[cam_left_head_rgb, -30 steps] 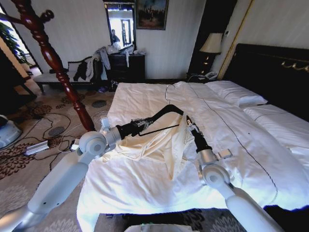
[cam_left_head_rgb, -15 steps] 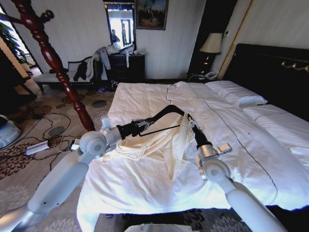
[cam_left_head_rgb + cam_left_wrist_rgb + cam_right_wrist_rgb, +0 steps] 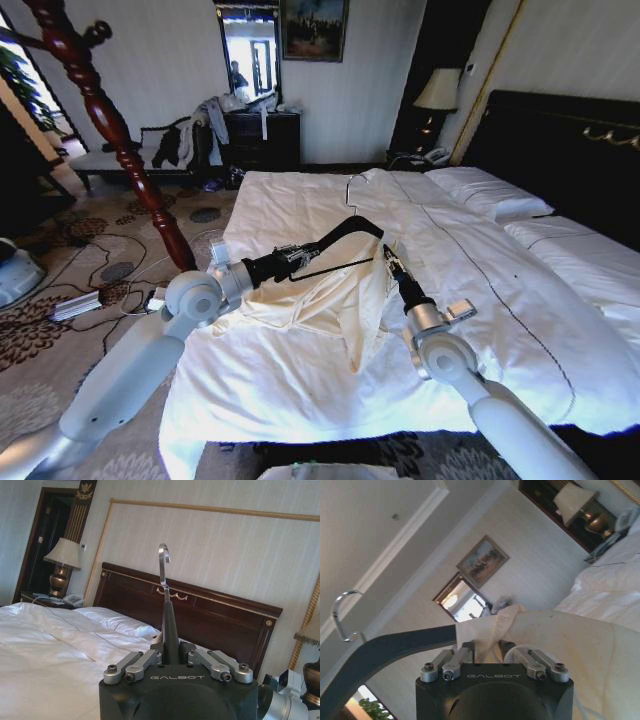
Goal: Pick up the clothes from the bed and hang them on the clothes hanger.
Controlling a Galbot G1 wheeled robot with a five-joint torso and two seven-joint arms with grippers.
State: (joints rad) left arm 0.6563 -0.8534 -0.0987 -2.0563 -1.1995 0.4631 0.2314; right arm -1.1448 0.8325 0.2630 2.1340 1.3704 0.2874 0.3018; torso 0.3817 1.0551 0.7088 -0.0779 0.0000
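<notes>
Cream fabric of the clothes [image 3: 335, 300] hangs at frame centre, half-draped on the clothes hanger [image 3: 345, 235] above the bed [image 3: 480, 290]. We see the left gripper [image 3: 290, 258], arm reaching up from lower left, clamped on the hanger's end. We see the right gripper [image 3: 388, 258], arm from lower right, pinching the garment's edge.

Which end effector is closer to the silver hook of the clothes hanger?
The right end effector. It holds the clothes at the clothes hanger's shoulder, just below the silver hook. The left end effector grips the hanger's opposite, lower end, farther from the hook.
</notes>
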